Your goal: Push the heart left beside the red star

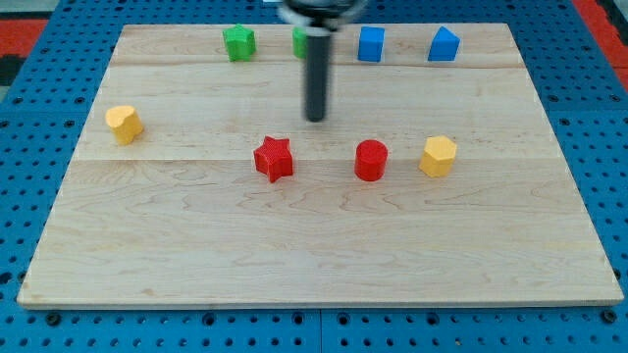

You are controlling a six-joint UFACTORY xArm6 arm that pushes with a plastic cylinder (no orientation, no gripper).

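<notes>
The red star (pixel 274 159) lies near the middle of the wooden board (pixel 314 245). A yellow heart-shaped block (pixel 125 124) lies far to the view's left of it, near the board's left edge. My tip (pixel 315 119) rests on the board just above and to the right of the red star, a short gap away and touching no block. It is far to the right of the yellow heart. The rod rises from the tip to the view's top.
A red round block (pixel 371 160) and a yellow hexagon (pixel 439 156) lie right of the star. Along the top edge stand a green star (pixel 238 43), a green block (pixel 299 42) partly hidden behind the rod, a blue cube (pixel 370 44) and a blue pointed block (pixel 444 45).
</notes>
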